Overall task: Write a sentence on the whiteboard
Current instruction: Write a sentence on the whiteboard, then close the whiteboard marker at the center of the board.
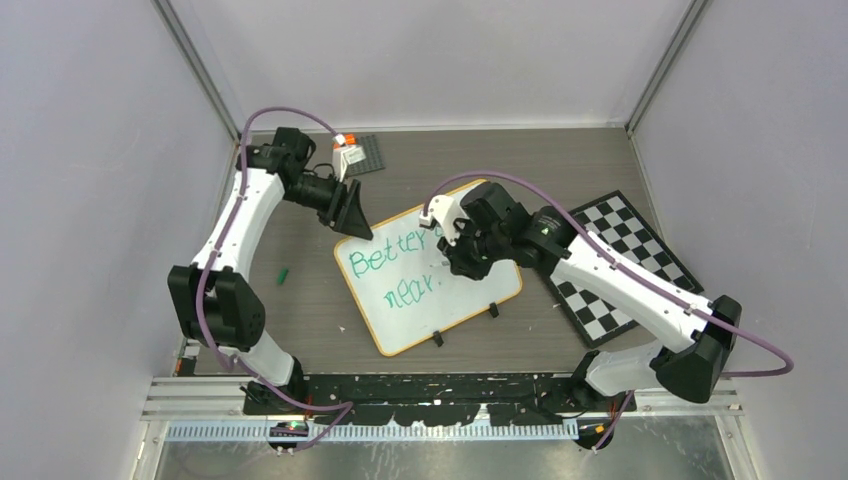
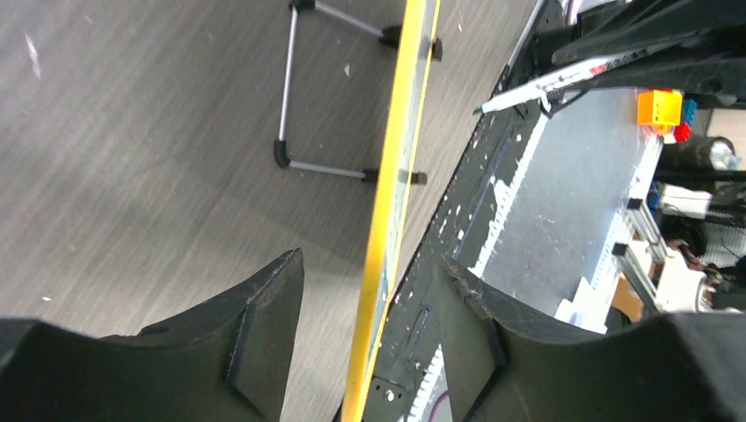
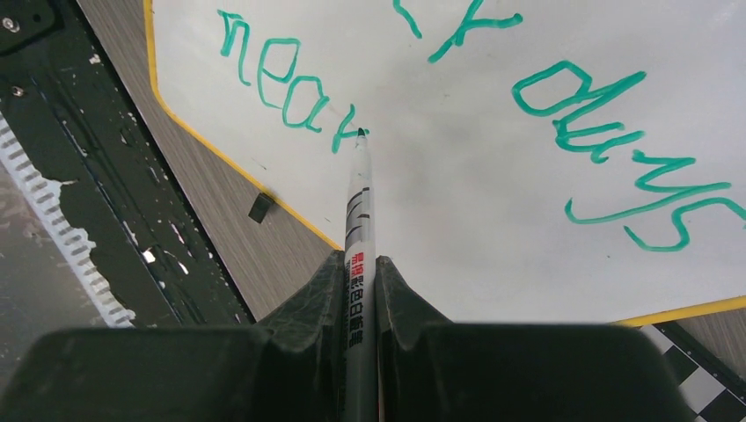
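On the left of the grey tabletop (image 1: 310, 290), the left end effector (image 2: 371, 261) reached down to the far left corner of the whiteboard (image 1: 455, 300). Its two fingers stood apart with the board's yellow rim running between them, a gap showing on each side, so it had hold of nothing. A small green piece (image 1: 283, 272) lay on the tabletop left of the board, apart from it. The whiteboard sat in the middle of the tabletop, turned at an angle, with its black clip feet along the near edge. The sentence (image 1: 395, 275) was written on it in green, in two lines: "Better days" on the far line and "near" below it. Over the board's right half, the right end effector (image 3: 361, 261) was closed tight around a marker (image 3: 359, 189), whose tip was held just off the board, near the end of the word "near". A black-and-white checkerboard (image 1: 620, 260) lay flat to the right of the whiteboard, partly under the right arm.
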